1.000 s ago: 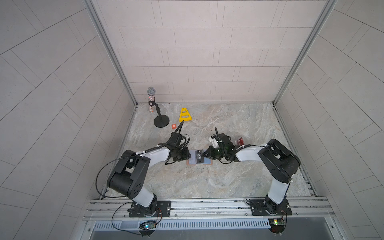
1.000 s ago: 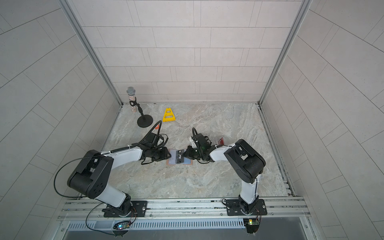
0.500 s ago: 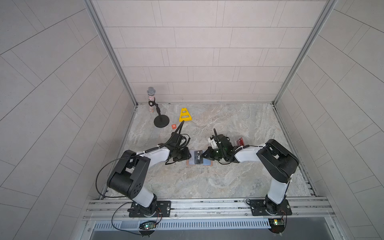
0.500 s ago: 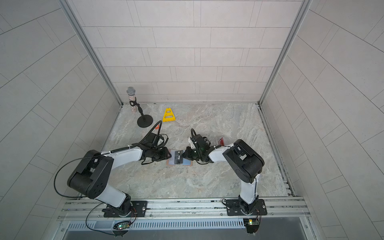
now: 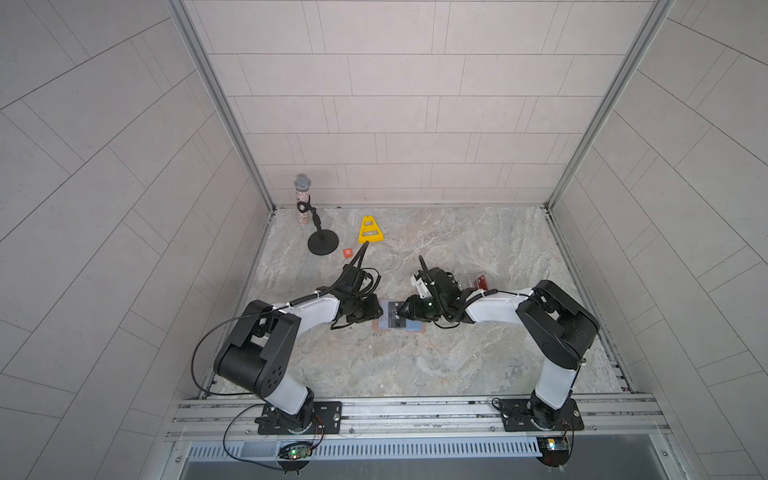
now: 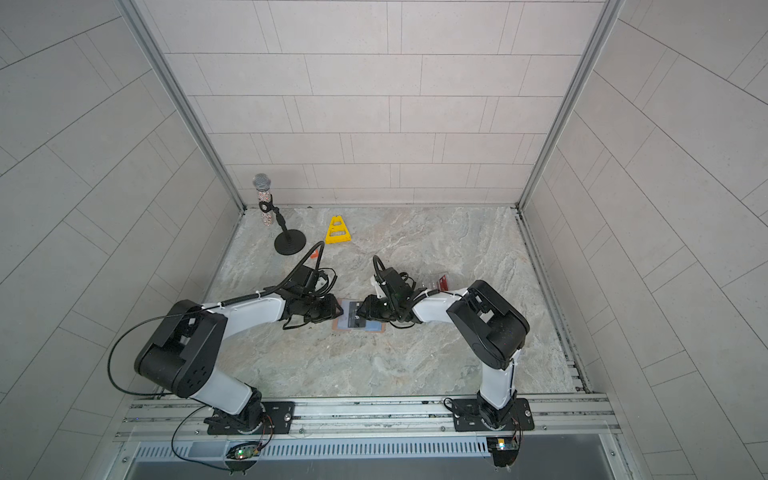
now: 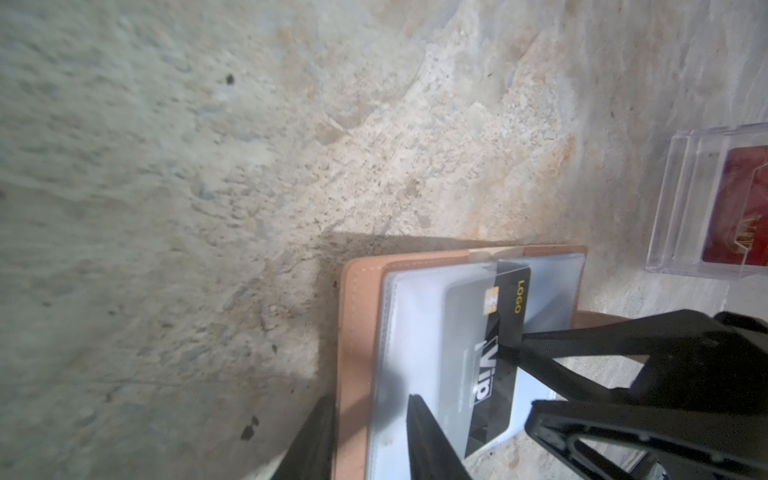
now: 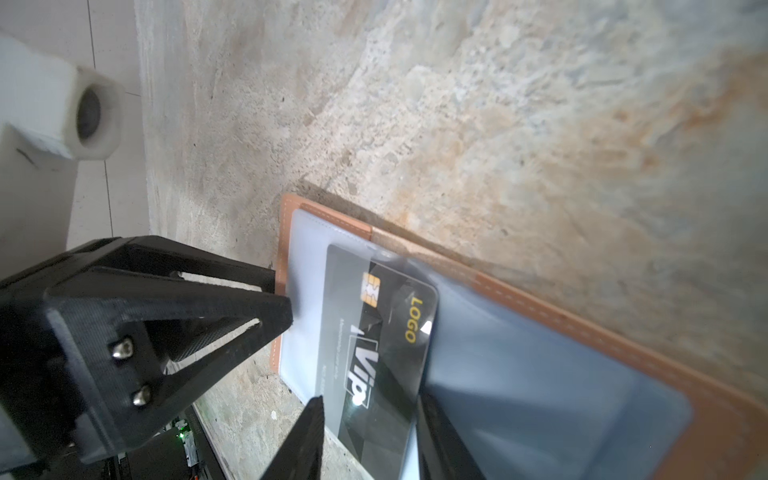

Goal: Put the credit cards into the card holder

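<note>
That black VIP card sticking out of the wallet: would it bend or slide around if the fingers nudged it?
The black VIP card looks thin, flat and straight-edged, so probably stiff enough to push edge-on. Its glossy face catches glare, so it may slip. It sits partly under a clear sleeve of the card holder, and that film looks floppy and might buckle first.

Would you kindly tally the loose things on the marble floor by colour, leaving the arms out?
Black: 2, VIP card, microphone stand
Red: 1, card in clear box
Tan: 1, card holder
Yellow: 1, cone
Orange: 1, tag
Clear: 1
Total: 7
</note>
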